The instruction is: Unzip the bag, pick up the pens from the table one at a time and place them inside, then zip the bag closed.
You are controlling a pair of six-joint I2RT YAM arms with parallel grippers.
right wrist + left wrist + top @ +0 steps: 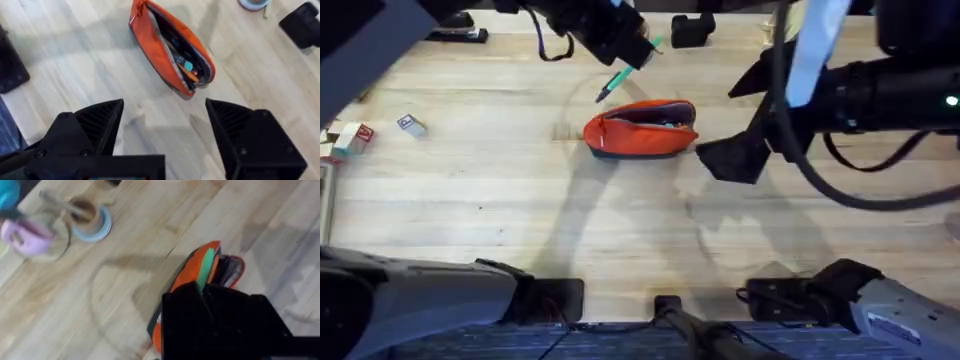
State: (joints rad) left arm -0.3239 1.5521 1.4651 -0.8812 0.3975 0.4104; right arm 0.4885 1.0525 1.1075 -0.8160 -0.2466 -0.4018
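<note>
The orange-red bag (640,130) lies on the light-wood table (470,200) with its zipper open. Its dark inside (175,50) holds several small items. My left gripper (632,52) reaches in from the far left and hangs just beyond and above the bag, shut on the light green pen (618,78), which slants down towards the bag's left end. In the left wrist view the green pen (205,267) sticks out past the black fingers (185,305) over the bag (187,275). Just right of the bag my right gripper (735,155) stands open, the bag (155,55) lying ahead of its spread fingers (100,120).
A round wooden cup (85,212) on a blue ring and a purple object (27,235) stand beyond the bag. A black block (692,30) and a flat dark tool (460,35) sit at the far edge. Small boxes (410,124) lie at the left.
</note>
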